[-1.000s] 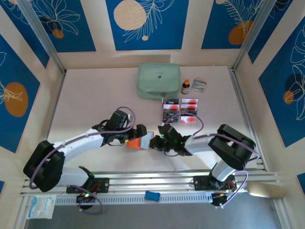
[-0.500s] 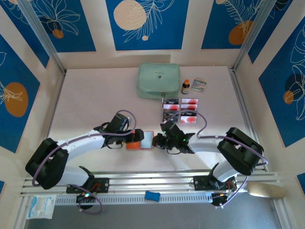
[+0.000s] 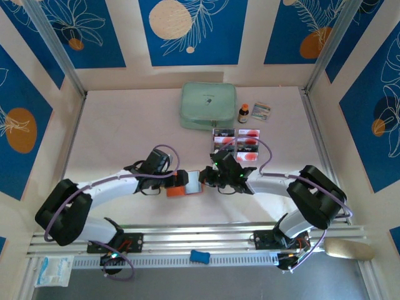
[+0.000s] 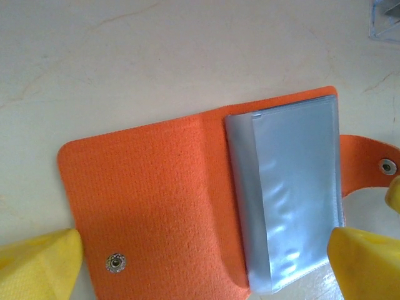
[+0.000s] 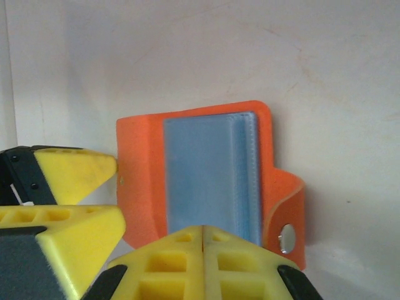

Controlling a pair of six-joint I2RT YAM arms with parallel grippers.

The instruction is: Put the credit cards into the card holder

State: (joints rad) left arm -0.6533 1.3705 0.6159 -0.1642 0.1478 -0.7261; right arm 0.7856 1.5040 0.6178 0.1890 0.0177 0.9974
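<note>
The orange card holder [image 3: 176,189] lies open on the table, its grey plastic sleeves [image 4: 294,187] stacked on the right half. My left gripper [image 4: 200,272] is open and straddles the holder, one yellow fingertip [image 4: 37,265] at each side. My right gripper [image 5: 205,230] is shut with nothing between its fingers, and its tip rests at the near edge of the sleeves [image 5: 209,175]. In the top view the right gripper [image 3: 209,179] meets the holder from the right. The credit cards [image 3: 236,145], dark ones and pale ones with red dots, lie in a clear tray behind the right gripper.
A mint-green zip case [image 3: 208,106] sits at the back centre, with a small brown bottle [image 3: 243,113] and a printed packet [image 3: 261,111] to its right. A corner of the clear tray [image 4: 387,19] lies close to the holder. Aluminium rails [image 3: 187,234] run along the near edge.
The holder has stayed open, and its grey sleeves still show. My right gripper moved a little farther from the bases, staying shut. The left gripper stayed open around the holder.
</note>
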